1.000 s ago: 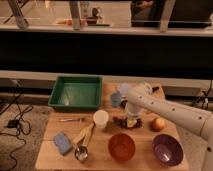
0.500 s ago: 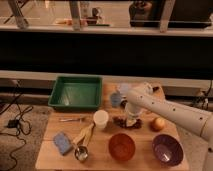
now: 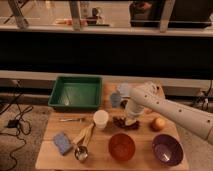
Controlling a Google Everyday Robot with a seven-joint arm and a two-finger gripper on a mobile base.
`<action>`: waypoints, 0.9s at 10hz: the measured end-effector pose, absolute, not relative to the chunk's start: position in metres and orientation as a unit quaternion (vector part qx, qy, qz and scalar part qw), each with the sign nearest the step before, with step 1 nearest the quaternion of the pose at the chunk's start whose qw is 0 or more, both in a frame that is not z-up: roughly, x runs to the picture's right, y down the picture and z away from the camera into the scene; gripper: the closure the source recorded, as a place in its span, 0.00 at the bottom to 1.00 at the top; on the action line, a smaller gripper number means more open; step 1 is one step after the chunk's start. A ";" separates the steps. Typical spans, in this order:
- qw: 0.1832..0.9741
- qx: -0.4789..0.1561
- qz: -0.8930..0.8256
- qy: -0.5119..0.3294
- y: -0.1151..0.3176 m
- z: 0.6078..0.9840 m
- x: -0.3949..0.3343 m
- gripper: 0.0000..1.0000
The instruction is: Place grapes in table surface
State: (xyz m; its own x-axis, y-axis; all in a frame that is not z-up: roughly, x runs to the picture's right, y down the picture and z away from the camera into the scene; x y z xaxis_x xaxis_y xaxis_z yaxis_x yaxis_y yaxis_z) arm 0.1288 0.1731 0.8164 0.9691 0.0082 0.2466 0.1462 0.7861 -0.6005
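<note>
Tool [image 3: 131, 121] is low above the tabletop [image 3: 97, 161], mid-table, with its tip right at the right end of the grapes [image 3: 121, 123]. It reads as closed, but I can't tell whether any of the bunch is actually pinched between the fingers. The grapes are a dark bunch lying flat on the wood, just right of the white cup [image 3: 101, 119], directly behind the orange bowl [image 3: 122, 146] and left of the round yellow-orange fruit [image 3: 158, 123]. The white arm [image 3: 172, 114] comes in from the right edge and bends down over the grapes. The purple bowl [image 3: 167, 149] is at front right, beside the orange one and not touching it. The green tray [image 3: 75, 92] sits at back left. The blue sponge [image 3: 62, 142] is at front left, with a metal scoop [image 3: 81, 151] just to its right and wooden utensils [image 3: 85, 135] lying diagonally between the scoop and the cup. A thin metal utensil [image 3: 72, 119] lies flat to the left of the cup. There are pale blue-grey items [image 3: 119, 96] behind the arm at the back of the tabletop; I can't make out what they are.
</note>
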 end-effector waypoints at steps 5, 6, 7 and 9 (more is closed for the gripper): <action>0.943 -0.287 -0.048 -0.159 0.152 0.784 0.111 0.96; 0.944 -0.281 -0.050 -0.163 0.150 0.782 0.110 0.96; 0.945 -0.275 -0.053 -0.168 0.147 0.779 0.107 0.96; 0.946 -0.264 -0.057 -0.178 0.138 0.775 0.099 0.96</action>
State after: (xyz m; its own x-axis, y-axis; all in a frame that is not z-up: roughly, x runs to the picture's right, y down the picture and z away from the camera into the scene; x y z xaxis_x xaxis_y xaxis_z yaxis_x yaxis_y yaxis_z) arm 0.0991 0.1380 0.7749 0.9300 -0.0144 0.3672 0.2022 0.8545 -0.4785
